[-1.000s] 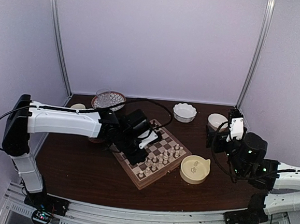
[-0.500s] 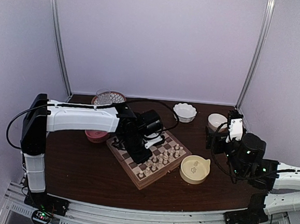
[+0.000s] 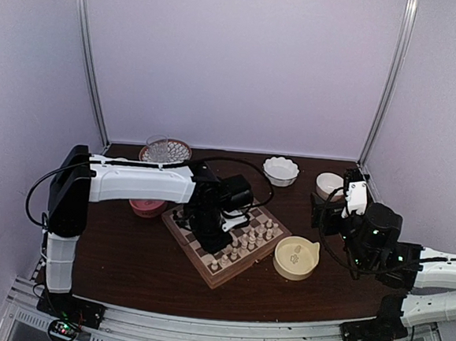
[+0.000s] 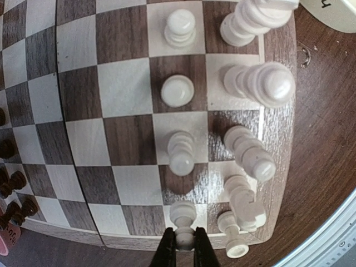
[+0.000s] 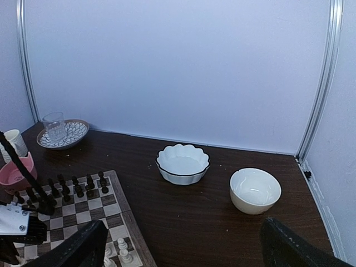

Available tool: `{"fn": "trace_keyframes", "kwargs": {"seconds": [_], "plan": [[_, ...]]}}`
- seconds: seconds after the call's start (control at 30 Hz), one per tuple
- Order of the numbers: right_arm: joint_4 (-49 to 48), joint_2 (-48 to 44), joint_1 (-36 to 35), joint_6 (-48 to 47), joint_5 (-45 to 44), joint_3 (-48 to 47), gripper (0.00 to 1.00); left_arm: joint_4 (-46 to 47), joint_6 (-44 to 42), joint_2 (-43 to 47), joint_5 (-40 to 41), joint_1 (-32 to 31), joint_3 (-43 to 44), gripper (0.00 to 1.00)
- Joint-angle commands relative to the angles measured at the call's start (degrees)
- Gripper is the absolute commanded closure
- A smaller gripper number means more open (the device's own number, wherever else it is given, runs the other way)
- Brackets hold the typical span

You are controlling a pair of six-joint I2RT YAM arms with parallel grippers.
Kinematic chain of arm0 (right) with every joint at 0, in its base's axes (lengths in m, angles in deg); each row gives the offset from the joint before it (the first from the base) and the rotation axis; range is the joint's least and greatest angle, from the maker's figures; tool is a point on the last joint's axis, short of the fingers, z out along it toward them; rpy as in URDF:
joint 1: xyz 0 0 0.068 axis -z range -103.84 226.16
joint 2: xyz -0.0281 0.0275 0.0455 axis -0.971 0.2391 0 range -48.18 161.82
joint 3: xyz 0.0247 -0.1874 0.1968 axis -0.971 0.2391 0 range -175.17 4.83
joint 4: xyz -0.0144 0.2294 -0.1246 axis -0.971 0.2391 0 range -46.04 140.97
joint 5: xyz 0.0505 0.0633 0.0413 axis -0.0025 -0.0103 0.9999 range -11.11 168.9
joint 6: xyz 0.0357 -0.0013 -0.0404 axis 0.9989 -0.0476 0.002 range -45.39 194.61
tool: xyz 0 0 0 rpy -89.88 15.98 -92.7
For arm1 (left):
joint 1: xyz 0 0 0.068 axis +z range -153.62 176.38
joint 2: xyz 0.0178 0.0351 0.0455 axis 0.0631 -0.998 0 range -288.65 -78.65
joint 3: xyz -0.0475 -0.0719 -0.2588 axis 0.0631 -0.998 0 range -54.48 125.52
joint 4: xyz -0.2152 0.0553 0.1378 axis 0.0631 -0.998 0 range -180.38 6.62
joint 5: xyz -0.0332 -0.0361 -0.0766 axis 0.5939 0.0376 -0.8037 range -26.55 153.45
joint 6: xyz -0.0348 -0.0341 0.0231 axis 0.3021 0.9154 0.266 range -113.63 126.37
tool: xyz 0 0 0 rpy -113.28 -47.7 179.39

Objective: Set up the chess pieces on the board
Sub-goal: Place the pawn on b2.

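Left gripper (image 4: pixel 184 253) pinching tiny cream-white pawn (image 4: pixel 183 218) at edge of checkered wooden board (image 4: pixel 128 78).
You're seating it upright, square-centred; right gripper (image 5: pixel 183 236) hanging spread.

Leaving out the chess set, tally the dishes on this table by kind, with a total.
Bowls: 4 (scalloped bowl, cream bowl, pink bowl, yellow bowl)
Plate: 1
Glass: 1
Cup: 1
Total: 7

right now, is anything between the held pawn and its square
Nothing visible does. The left gripper is shut on the pawn, which is already at an edge square of the board.
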Motion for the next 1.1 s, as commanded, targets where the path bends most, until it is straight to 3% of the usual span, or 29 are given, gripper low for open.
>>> {"fn": "trace_keyframes", "kwargs": {"seconds": [0.0, 1.07], "plan": [[-0.1, -0.4, 0.2, 0.8, 0.4, 1.0, 0.01, -1.3, -1.0, -0.9, -0.4, 0.3, 2.3, 1.00], [-0.1, 0.0, 0.2, 0.9, 0.9, 0.9, 0.01, -1.6, -1.1, -3.6, -1.5, 0.3, 4.2, 0.96]]}}
